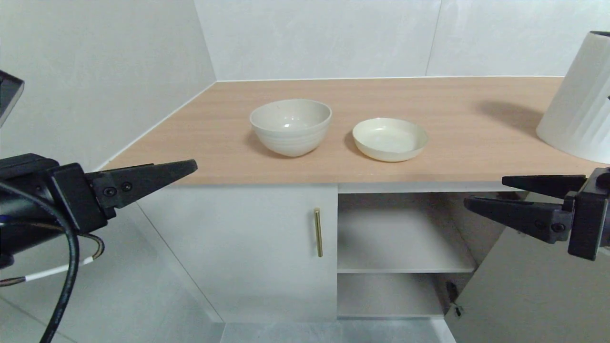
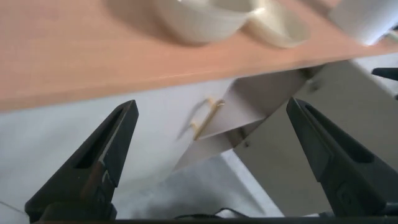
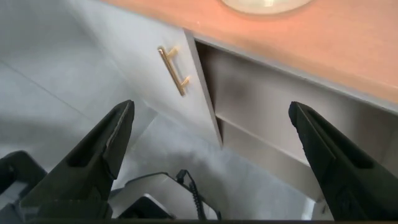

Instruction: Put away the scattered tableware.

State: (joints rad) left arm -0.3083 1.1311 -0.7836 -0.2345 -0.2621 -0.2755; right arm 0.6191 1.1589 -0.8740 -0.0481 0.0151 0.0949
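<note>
Before me the deep bowl (image 1: 290, 126) was greyish white with faint ribbing, the shallow bowl (image 1: 390, 138) cream, the countertop (image 1: 452, 95) pale wood-grained, the cabinet handle (image 1: 318, 232) brass.

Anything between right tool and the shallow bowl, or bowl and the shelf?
Nothing visible. The right tool, open, sits below counter level in front of the open shelf; shallow bowl stands apart near the counter edge.

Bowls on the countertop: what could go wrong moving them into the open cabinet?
1. The left gripper and right gripper hang in front of the countertop edge; reaching in low may clip it.
2. The open cabinet door stands near the right gripper and could be struck.
</note>
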